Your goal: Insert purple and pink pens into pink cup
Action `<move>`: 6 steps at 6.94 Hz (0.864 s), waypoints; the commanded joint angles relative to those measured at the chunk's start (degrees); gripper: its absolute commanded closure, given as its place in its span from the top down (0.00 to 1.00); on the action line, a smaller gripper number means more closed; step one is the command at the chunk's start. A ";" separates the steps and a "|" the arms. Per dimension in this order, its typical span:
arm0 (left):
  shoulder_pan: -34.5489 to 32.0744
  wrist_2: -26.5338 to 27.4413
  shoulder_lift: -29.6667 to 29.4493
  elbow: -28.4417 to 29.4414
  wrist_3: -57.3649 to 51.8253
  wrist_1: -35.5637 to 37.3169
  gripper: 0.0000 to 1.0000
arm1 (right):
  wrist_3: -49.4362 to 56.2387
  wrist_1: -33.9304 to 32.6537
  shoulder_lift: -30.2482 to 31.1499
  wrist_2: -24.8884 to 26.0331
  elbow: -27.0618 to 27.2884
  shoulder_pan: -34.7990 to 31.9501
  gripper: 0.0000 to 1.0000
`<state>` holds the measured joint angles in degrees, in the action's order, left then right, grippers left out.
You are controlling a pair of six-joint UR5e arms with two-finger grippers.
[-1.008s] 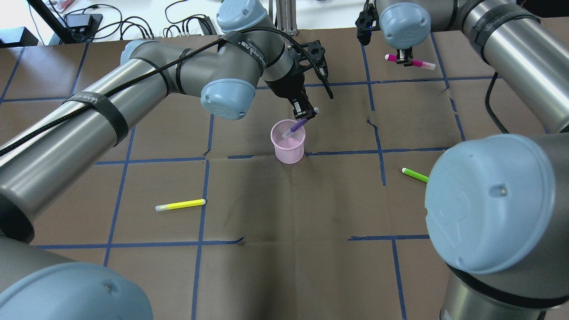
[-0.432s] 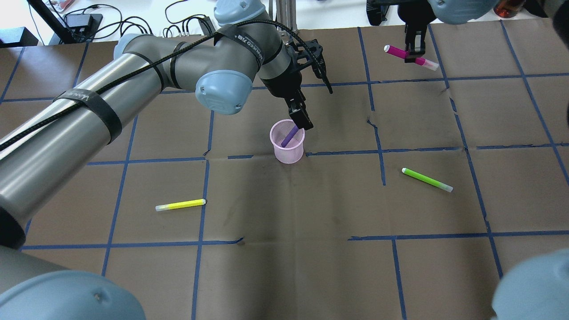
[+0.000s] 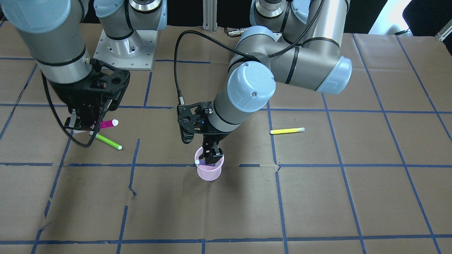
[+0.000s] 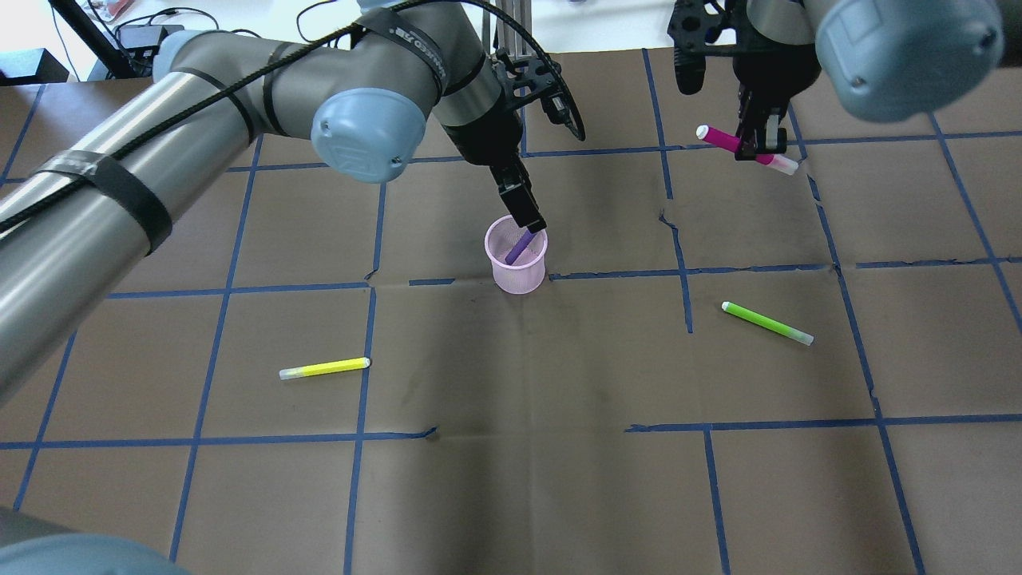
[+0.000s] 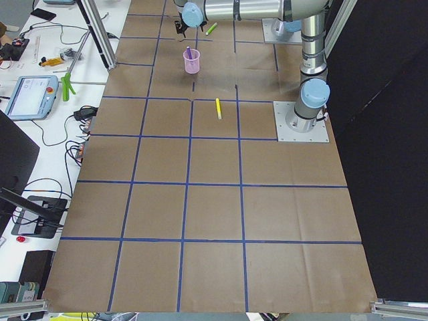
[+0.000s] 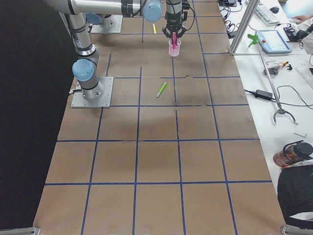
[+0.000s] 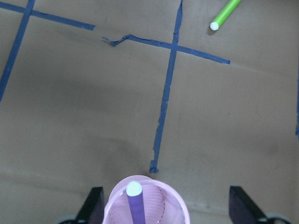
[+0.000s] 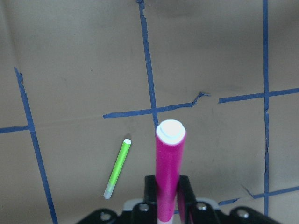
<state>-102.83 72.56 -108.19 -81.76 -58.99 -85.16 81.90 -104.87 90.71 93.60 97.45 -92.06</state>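
1. At the left of the brown counter point(image 4: 239, 495) a yellow pen point(image 4: 324, 368) lies flat, well apart from everything else.
2. Over on the right a green pen point(image 4: 766, 323) lies flat too, well apart from the cup. It lies between the cup and the right arm's side of the counter.
3. The pink cup point(image 4: 516, 267) stands upright in the middle. Its wall is a thin net that you can see through.
4. The purple pen point(image 4: 519, 246) is inside the cup. It leans on the far rim, and its white tip pokes up over the top.
5. The left claw point(image 4: 529, 220) hangs just above that rim. Its fingers are spread wide and it holds nothing.
6. The pink pen point(image 4: 722, 138) is at the far right, up off the counter. It is bright pink with a white tip. The right claw point(image 4: 757, 150) is clenched around it near its pale end, so it sticks out sideways.
7. A second ago the left claw was gripping the purple pen above the cup. Now the pen sits in the cup, let go.
8. The right arm has swung away, so the whole green pen shows now.
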 commanded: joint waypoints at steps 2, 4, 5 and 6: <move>2.36 9.35 9.64 -0.33 11.57 -9.58 0.98 | 1.07 -5.52 1.67 -1.76 3.01 -0.05 0.04; 2.81 9.27 13.16 -0.42 34.82 -8.89 0.98 | 0.45 -5.78 -1.65 -5.52 0.57 0.04 0.05; 3.33 11.70 15.10 -1.99 42.13 -8.79 0.98 | -1.72 -5.78 -4.11 -9.71 -1.80 -0.13 0.05; 4.90 16.77 15.55 -2.18 53.16 -8.71 0.98 | -5.75 -7.70 -5.00 -13.93 -2.09 -0.48 0.05</move>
<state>-99.27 84.85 -93.86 -83.28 -17.55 -94.01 79.84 -111.14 87.37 84.33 96.55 -92.23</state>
